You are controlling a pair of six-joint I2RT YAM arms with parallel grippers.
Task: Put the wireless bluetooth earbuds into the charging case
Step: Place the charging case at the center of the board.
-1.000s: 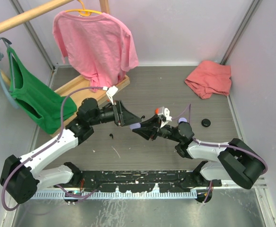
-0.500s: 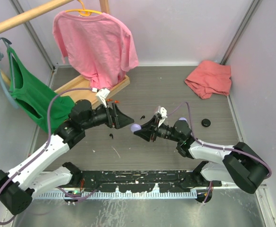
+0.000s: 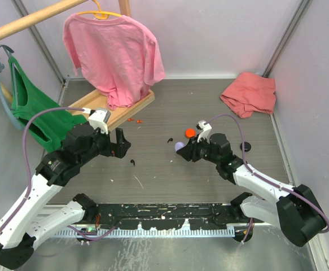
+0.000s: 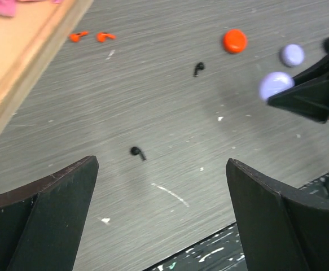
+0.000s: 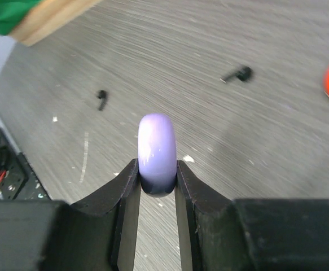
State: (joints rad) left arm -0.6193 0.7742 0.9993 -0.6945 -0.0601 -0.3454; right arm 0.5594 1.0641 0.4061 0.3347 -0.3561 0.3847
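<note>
Bench: grey wood-grain bench (image 3: 209, 101), scuffed, with white specks and one pale scratch near its front.
Room: pale walls (image 3: 220, 34) on three sides, with slanting metal posts (image 3: 285, 39) at the far corners.
Far left: a wooden rack (image 3: 29, 22) stands on a wooden board (image 3: 96, 101). A pink T-shirt (image 3: 113, 51) hangs from it on a yellow hanger, with a green garment (image 3: 40, 118) beside it.
Far right corner: a crumpled coral cloth (image 3: 249, 93) lies on the bench.
Left hand: the left hand (image 4: 161, 164) hovers over the bench with its fingers spread wide and nothing between them.
Right hand: the right hand (image 5: 157, 166) pinches the lilac case (image 5: 157, 152) edge-on above the bench.
Orange-red earbuds: the pair (image 3: 134, 119) lies side by side on the bench, just beside the board's edge.
Black earbuds: the far black earbud (image 3: 169, 140) lies near the held case. The near black earbud (image 3: 132, 162) lies well apart from it, below the left hand.
Other cases: the orange case (image 3: 190, 132) sits on the bench just beyond the right hand. The black case (image 3: 246, 146) sits farther right, near that arm.
</note>
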